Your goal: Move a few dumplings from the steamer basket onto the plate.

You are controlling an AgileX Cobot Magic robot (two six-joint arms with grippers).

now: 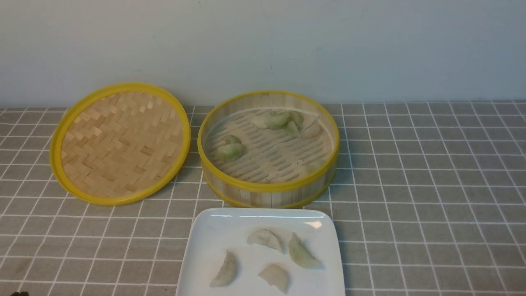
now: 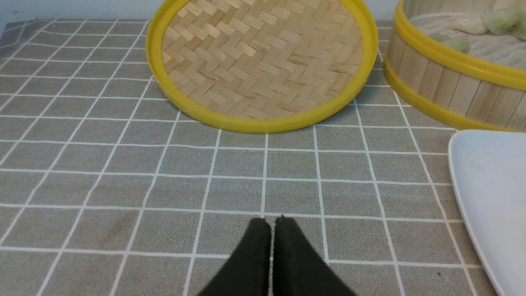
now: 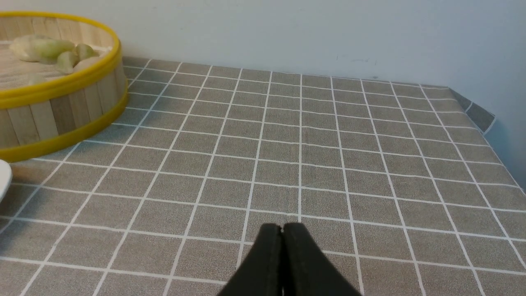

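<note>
Front view: four pale crescent-shaped dumplings (image 1: 267,255) are laid apart on the glossy white square plate (image 1: 205,234), which is set just in front of the round bamboo steamer basket with yellow rims (image 1: 269,193), presumably so each carry is kept short. More dumplings are left in the basket: a cluster at the far wall, a pair at its left side. The flat woven-bamboo lid with a yellow rim (image 1: 121,142) is parked to the basket's left, leaned up slightly, so the opening is kept clear. No arm is seen over the basket or plate. The left gripper (image 2: 271,224) is held over bare checked table (image 2: 123,185), jaws pressed together, nothing pinched. The right gripper (image 3: 282,229) is likewise closed and empty, well right of the basket. Both look parked clear; the task is judged done or nearly so.
</note>
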